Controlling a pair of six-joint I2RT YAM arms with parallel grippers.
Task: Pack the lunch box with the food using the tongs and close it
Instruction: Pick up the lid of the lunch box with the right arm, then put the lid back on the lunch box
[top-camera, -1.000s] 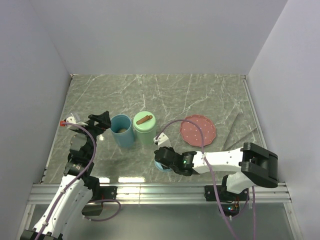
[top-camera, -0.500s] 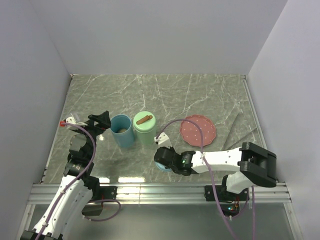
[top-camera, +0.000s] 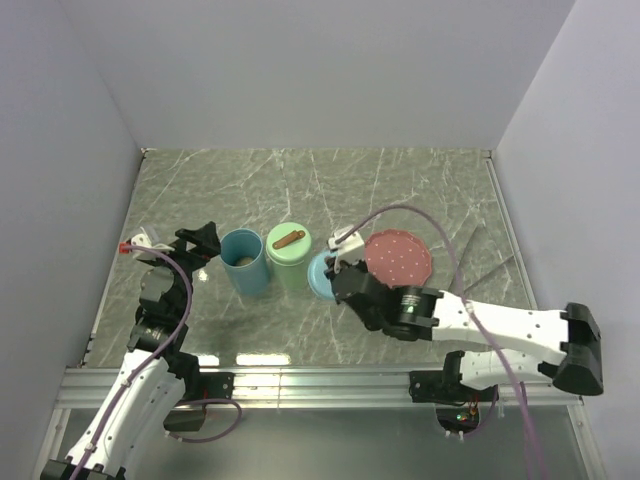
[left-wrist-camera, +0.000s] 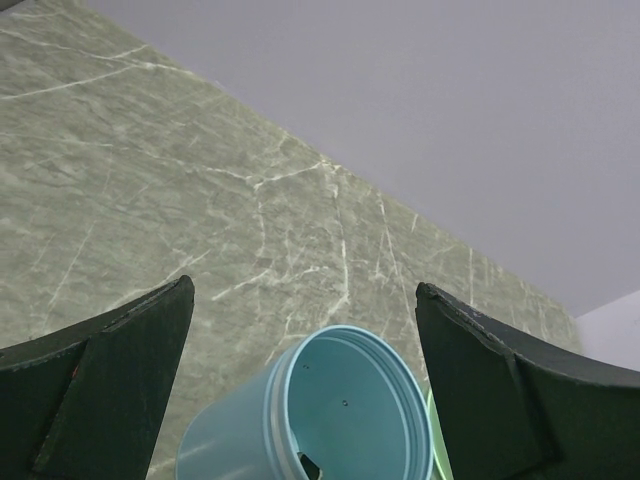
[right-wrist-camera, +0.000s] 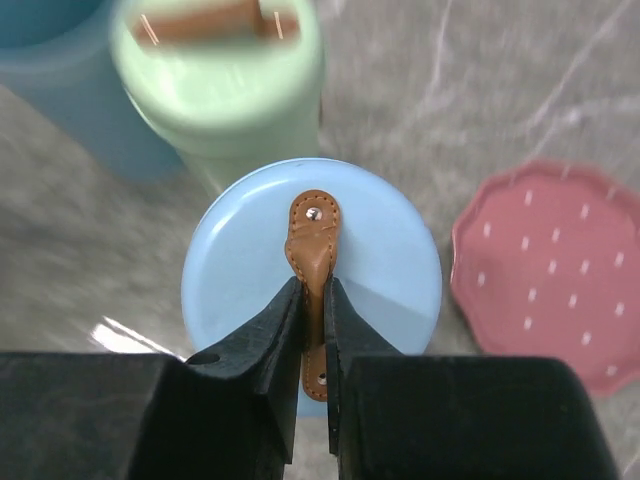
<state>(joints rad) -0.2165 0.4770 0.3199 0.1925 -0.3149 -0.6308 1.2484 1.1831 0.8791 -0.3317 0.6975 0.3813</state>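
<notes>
The lunch box is a pair of round tubs. The blue tub (top-camera: 245, 265) (left-wrist-camera: 330, 410) stands open, with a dark bit of food (left-wrist-camera: 310, 467) low inside it. The green tub (top-camera: 288, 256) (right-wrist-camera: 215, 90) beside it wears a lid with a brown strap. My right gripper (top-camera: 337, 272) (right-wrist-camera: 312, 287) is shut on the brown strap (right-wrist-camera: 313, 225) of the loose blue lid (top-camera: 319, 275) (right-wrist-camera: 385, 270), just right of the green tub. My left gripper (top-camera: 203, 240) (left-wrist-camera: 302, 290) stands open just left of the blue tub, holding nothing. The grey tongs (top-camera: 472, 248) lie right of the plate.
A pink dotted plate (top-camera: 398, 257) (right-wrist-camera: 555, 270) sits right of the lid, with no food showing on it. The right arm's cable (top-camera: 400, 212) arcs over the plate. White walls close in the marble table (top-camera: 330, 185) on three sides.
The right gripper closed on the lid's strap. It then carried the blue lid from the near edge up to beside the green tub, the arm stretching out. The left arm has not moved.
</notes>
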